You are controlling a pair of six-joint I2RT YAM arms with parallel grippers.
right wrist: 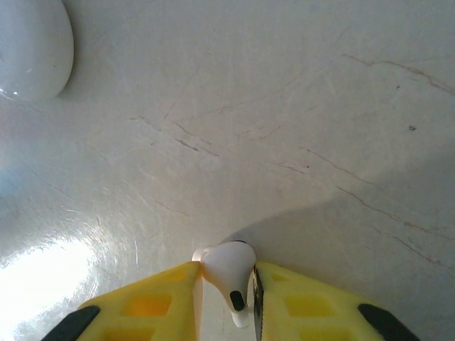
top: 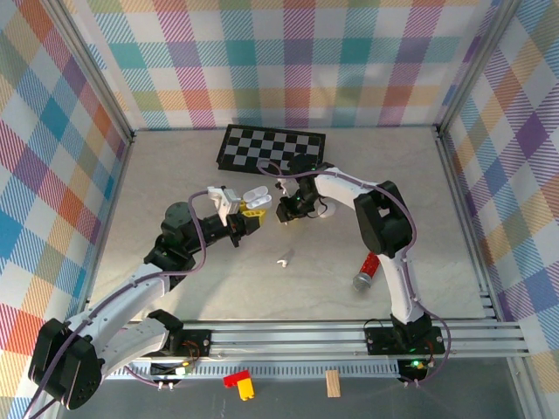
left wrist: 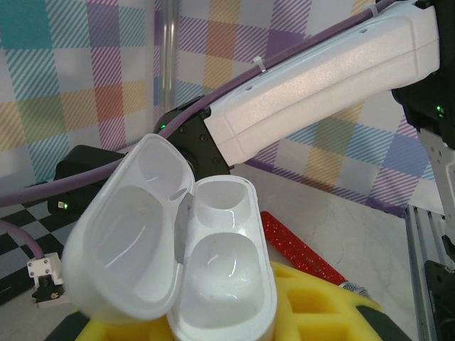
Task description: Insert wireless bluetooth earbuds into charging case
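My left gripper [top: 248,216] is shut on an open white charging case [top: 254,197], held up above the table. In the left wrist view the case [left wrist: 222,284] sits between the yellow fingers [left wrist: 323,309] with its lid [left wrist: 124,245] swung to the left; both wells look empty. My right gripper [top: 286,211] is low over the table just right of the case. In the right wrist view its yellow fingers [right wrist: 149,305] are shut on a white earbud [right wrist: 229,268] right at the table surface. Another white earbud [top: 282,259] lies loose on the table nearer the front.
A rounded white object [right wrist: 28,46] rests on the table beside the right gripper. A checkerboard mat [top: 271,148] lies at the back. A red glitter tube [top: 367,269] lies to the right by the right arm. Small blocks [top: 240,382] sit by the front rail.
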